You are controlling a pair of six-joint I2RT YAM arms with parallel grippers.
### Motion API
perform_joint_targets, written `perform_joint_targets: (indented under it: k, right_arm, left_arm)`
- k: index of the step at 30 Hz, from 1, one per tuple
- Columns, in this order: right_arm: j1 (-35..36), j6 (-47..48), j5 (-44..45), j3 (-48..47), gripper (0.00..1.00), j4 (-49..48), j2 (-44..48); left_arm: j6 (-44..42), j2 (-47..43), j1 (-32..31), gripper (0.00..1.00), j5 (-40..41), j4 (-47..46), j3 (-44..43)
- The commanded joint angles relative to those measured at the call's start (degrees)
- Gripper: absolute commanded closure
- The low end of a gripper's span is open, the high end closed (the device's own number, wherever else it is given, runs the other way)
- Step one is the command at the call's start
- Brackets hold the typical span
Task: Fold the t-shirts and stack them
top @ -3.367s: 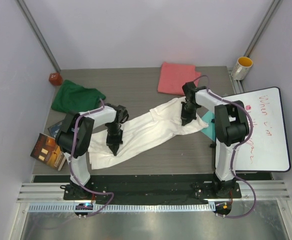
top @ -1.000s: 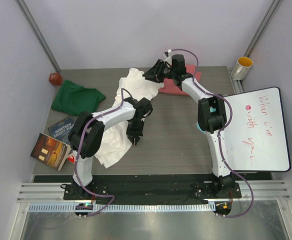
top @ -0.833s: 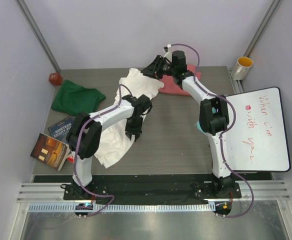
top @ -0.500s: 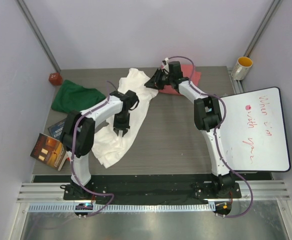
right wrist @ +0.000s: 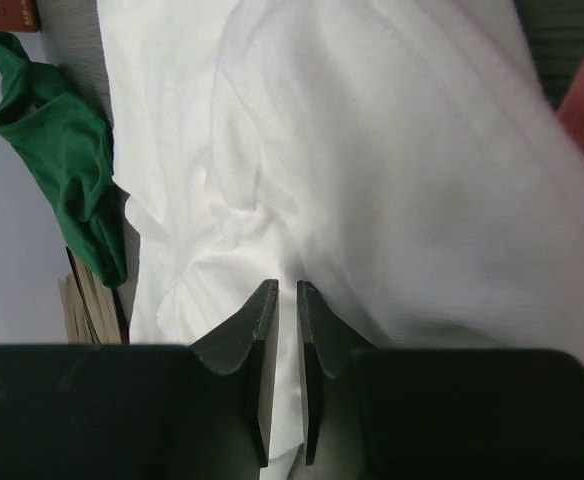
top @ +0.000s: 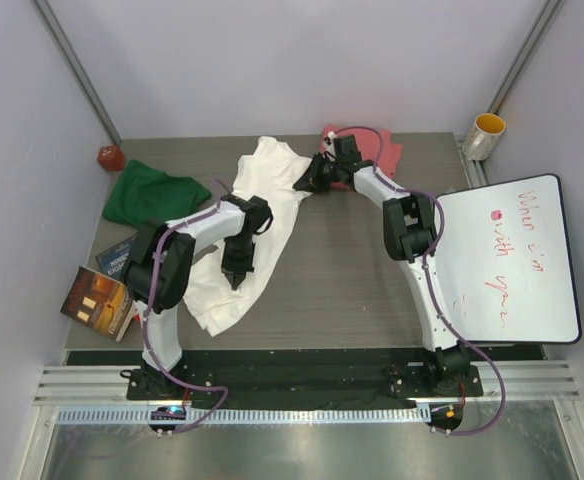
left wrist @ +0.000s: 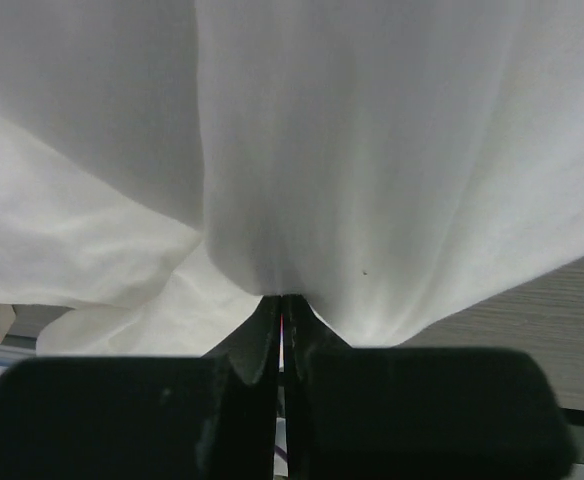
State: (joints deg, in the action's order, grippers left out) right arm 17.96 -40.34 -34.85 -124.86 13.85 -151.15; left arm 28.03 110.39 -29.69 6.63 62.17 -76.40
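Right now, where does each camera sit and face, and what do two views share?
Top external: above and behind the robot, looking down at the table; both arms show.
Left wrist: looks along the left end effector, shut on the white t-shirt.
Right wrist: looks past the right end effector onto that shirt and the green t-shirt.
Shared: every view shows the white t-shirt.

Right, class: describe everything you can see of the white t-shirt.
The white t-shirt is plain, soft-looking cloth, crumpled and unfolded. It lies in a long diagonal heap on the table, running from far centre towards the near left. The left gripper is shut on a fold towards its near end, and the cloth fans out from the pinch. The right gripper sits over its far right edge with the jaws nearly together; whether it grips is unclear.
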Motion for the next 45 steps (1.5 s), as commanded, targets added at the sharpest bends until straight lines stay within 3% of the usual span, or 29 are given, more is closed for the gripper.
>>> perform_joint_targets:
  k: [1,7,15,21,29,36,45]
  right_arm:
    - [1.11,1.23,4.18,-4.67,0.80,4.52,-4.58]
    - [4.10,-4.13,2.16,-16.11,0.81,2.87,-13.18]
    - [4.28,-12.57,2.51,-15.67,0.79,-6.46,-16.28]
    - [2.79,-17.49,1.37,-16.38,0.68,-12.16,-17.86]
    - [0.15,-22.41,1.54,-19.19,0.67,-17.70,-19.62]
    - [-0.73,-26.98,1.10,-19.11,0.63,-22.89,-19.62]
    - [-2.40,-30.76,-3.55,-16.92,0.58,-30.44,-18.22]
  left_arm:
    - [-0.70,0.97,-0.37,1.00,-2.50,-1.88,2.22]
    - [-1.31,3.60,-1.77,1.00,-5.22,-2.58,4.06]
    - [-3.15,6.24,-4.14,1.00,-12.16,-3.37,4.25]
    - [-4.13,10.10,-7.13,1.00,-15.33,-2.67,-1.73]
    - [-2.90,15.47,-7.22,1.00,-18.50,-4.08,-8.14]
    - [-2.19,21.62,-7.22,1.00,-19.11,-1.36,-22.72]
    - [2.99,20.93,-7.66,1.00,-21.58,-4.69,-22.75]
